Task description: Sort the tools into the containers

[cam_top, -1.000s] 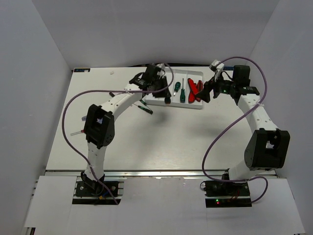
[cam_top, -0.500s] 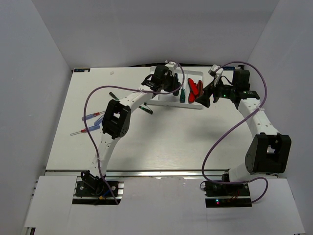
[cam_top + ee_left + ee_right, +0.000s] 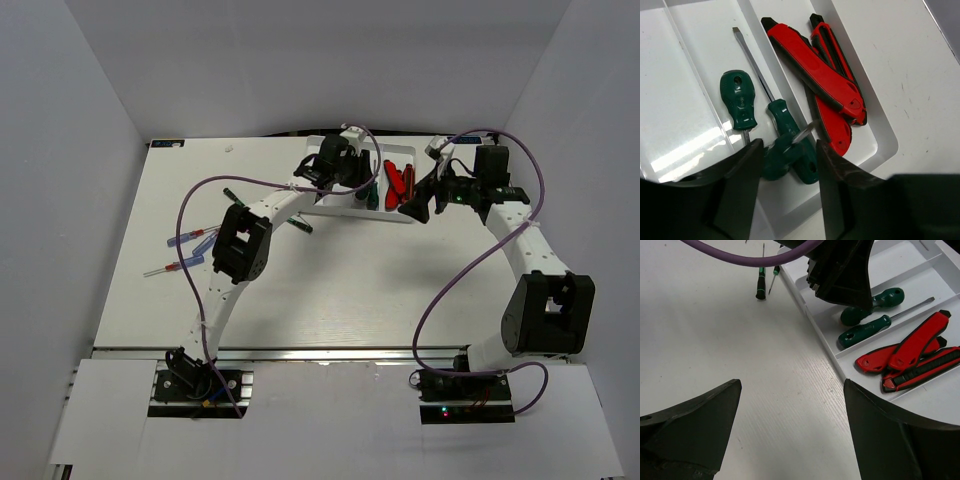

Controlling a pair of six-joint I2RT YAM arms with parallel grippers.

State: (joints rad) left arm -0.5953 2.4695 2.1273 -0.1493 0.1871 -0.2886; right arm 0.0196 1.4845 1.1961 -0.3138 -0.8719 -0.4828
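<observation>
The white tray (image 3: 340, 211) stands at the back of the table. One of its containers holds red-and-black utility knives (image 3: 815, 75), the one beside it green-handled screwdrivers (image 3: 739, 102). My left gripper (image 3: 790, 200) hovers over that screwdriver container with its jaws apart. A blurred green-handled screwdriver (image 3: 783, 156) lies below the gap and the fingers do not grip it. My right gripper (image 3: 792, 425) stands wide open over bare table just beside the tray's near edge (image 3: 815, 325), with nothing between its fingers. From above, the left gripper (image 3: 352, 172) hides part of the tray.
Loose tools lie on the table left of the tray: blue-handled screwdrivers (image 3: 190, 240) and small green ones (image 3: 300, 222) (image 3: 230, 192). White walls close in the table. The left arm's purple cable (image 3: 200, 190) loops over the left half.
My left gripper has shifted a little right to the green screwdrivers' container and its jaws have parted. The right gripper has dipped slightly toward the tray's near corner.
</observation>
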